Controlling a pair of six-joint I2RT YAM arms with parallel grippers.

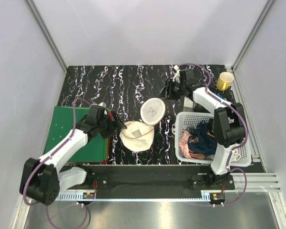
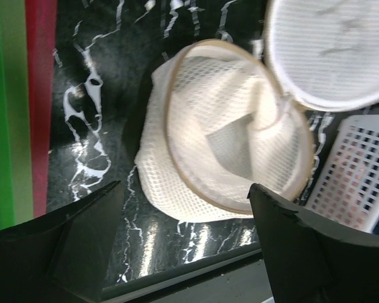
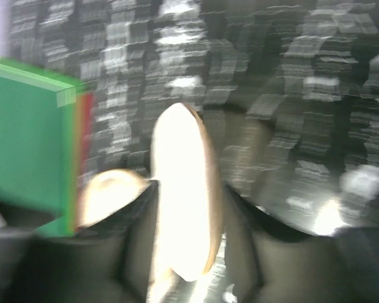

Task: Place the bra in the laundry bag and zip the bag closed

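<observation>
The laundry bag (image 1: 136,137) lies open mid-table, a cream-white mesh clamshell. Its lid (image 1: 153,110) stands tilted up behind the lower half. The left wrist view shows the empty lower half (image 2: 227,145) and the lid (image 2: 331,50). My left gripper (image 1: 120,125) is open and empty at the bag's left rim, also seen in the left wrist view (image 2: 184,189). My right gripper (image 1: 169,89) is open and empty, behind the lid and apart from it. Its blurred wrist view (image 3: 189,189) shows the lid (image 3: 183,202) edge-on. A pink garment (image 1: 186,142), apparently the bra, lies in the basket.
The white lattice basket (image 1: 243,157) at the right holds pink and dark blue clothes (image 1: 205,140); its corner shows in the left wrist view (image 2: 360,170). A green mat (image 1: 66,126) with a red edge lies at the left. A yellow cup (image 1: 225,81) stands back right.
</observation>
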